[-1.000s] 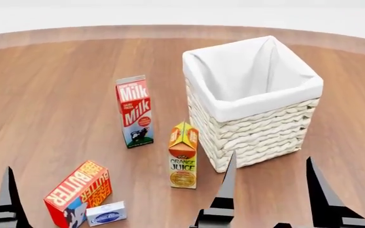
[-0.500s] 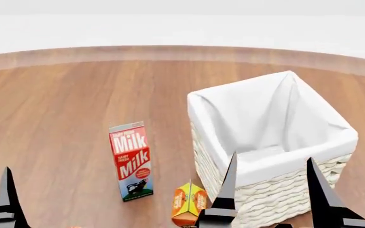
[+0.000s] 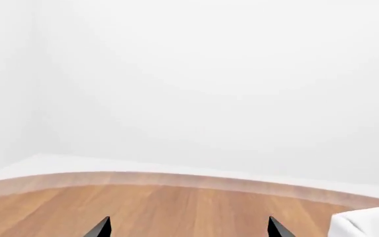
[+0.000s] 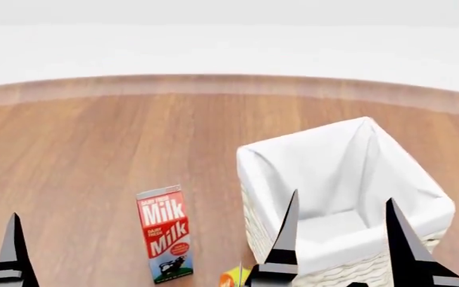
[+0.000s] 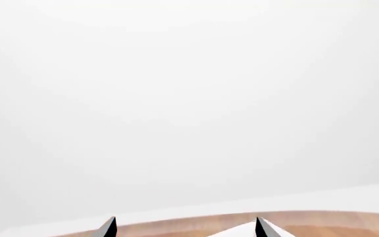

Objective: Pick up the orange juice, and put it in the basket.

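On the left wrist view, only the two dark tips of the left gripper [image 3: 188, 228] show, spread apart with nothing between them, so it hangs released; past them runs the wooden table [image 3: 176, 207] to its curved edge, with a white corner of the basket [image 3: 367, 224] at one side; no carton shows here.

From the head view, the basket [image 4: 262, 161] stands with its cloth lining open and nothing visible inside; the Milk carton [image 4: 164, 233] stands upright near it, apart from the wicker; the orange juice [image 4: 234, 278] is only a sliver of orange at the bottom edge, between the milk and the basket, below the inner finger of the right gripper [image 4: 337, 239], whose two fingers stand wide apart and empty.

Through the right wrist view, the right gripper [image 5: 184, 228] points at blank wall, tips parted, with only a strip of table edge beyond.

To my eye the reach has not begun; it would go best with the juice brought fully into sight first, then the open right fingers lowered astride the short carton, clear of the taller milk and the basket wall.
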